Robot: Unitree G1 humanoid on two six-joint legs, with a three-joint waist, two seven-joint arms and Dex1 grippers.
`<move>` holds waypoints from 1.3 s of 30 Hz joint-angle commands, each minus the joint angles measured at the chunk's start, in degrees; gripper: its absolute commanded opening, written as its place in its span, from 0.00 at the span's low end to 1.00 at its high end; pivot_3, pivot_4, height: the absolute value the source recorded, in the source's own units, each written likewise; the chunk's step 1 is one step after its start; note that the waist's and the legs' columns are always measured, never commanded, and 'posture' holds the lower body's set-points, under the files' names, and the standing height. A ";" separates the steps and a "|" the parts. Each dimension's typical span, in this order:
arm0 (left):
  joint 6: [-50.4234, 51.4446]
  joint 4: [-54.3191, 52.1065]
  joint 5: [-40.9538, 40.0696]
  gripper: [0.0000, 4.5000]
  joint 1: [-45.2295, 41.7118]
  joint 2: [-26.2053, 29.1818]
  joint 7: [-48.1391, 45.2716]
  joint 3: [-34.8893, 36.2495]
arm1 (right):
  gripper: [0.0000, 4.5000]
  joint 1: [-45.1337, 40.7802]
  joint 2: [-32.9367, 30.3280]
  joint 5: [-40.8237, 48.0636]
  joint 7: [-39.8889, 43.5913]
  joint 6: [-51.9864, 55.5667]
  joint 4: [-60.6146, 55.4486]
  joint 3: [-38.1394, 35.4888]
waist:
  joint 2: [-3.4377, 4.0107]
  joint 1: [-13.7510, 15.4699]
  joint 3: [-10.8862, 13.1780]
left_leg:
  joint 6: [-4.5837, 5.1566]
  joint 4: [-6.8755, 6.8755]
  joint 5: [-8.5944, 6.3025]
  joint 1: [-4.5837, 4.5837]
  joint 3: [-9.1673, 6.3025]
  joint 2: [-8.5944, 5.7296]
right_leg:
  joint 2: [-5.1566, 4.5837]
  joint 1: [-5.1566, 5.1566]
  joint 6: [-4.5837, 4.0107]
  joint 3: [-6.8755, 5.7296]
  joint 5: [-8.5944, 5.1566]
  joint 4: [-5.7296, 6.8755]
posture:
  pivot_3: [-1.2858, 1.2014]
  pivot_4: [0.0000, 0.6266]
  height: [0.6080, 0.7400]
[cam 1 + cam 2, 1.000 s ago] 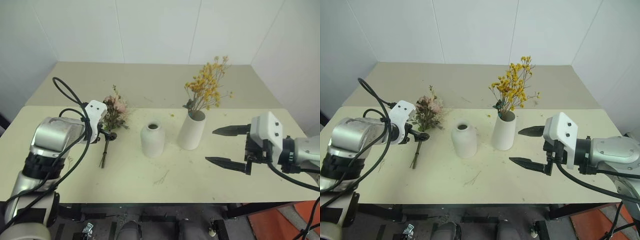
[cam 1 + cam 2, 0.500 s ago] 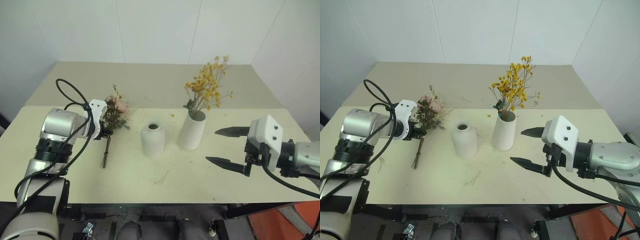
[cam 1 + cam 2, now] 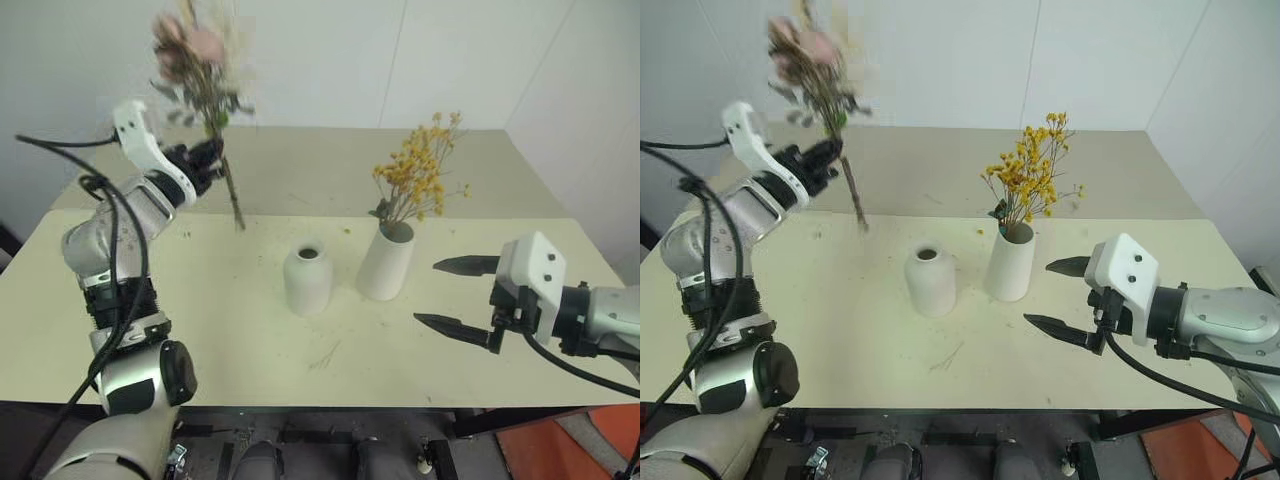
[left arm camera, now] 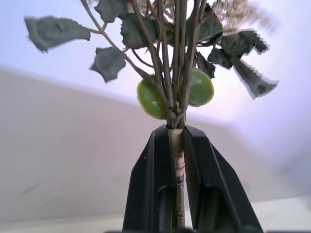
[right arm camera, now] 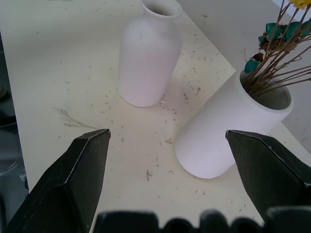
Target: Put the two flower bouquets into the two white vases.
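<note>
The left end effector [image 3: 207,158], pinched shut on the tied stems of the rose bouquet [image 3: 203,75] held upright in the air, has the empty bottle-shaped vase [image 3: 307,279] below and to its right on the desk [image 3: 250,330], nearer than the spread right end effector [image 3: 452,296].

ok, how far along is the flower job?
Half done. Done: the yellow bouquet stands in the wide vase. In hand: the left gripper is shut on the rose bouquet, held in the air above the table. Left: get its stems into the empty narrow-necked vase. The right gripper is open, holding nothing.
</note>
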 commanded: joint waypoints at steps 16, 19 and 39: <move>-11.43 8.14 -9.44 0.01 1.54 0.77 -38.88 -14.50 | 1.00 5.05 4.19 -2.05 -4.54 -1.24 -5.14 -4.92 | -0.02 -0.53 -0.05 | 0.00 0.04 0.01 0.09 -0.06 -0.02 | 0.05 0.09 0.01 -0.01 0.01 0.02 | 0.52 0.24 1.00; -13.77 9.83 -7.78 0.01 0.98 0.47 -40.83 -16.47 | 1.00 5.80 4.29 -2.72 -4.97 -1.27 -5.44 -5.23 | -0.02 -0.39 -0.05 | 0.00 0.04 0.01 0.10 -0.06 -0.02 | 0.05 0.12 0.02 -0.01 0.01 0.00 | 0.52 0.24 1.00; -22.84 10.25 -0.70 0.01 5.07 1.35 -46.99 -22.54 | 1.00 5.78 5.14 -5.84 -4.53 -3.21 -3.61 -3.88 | -0.01 -0.40 -0.05 | 0.00 0.04 0.01 0.10 -0.06 -0.01 | 0.05 0.12 0.02 -0.01 0.01 -0.01 | 0.52 0.24 1.00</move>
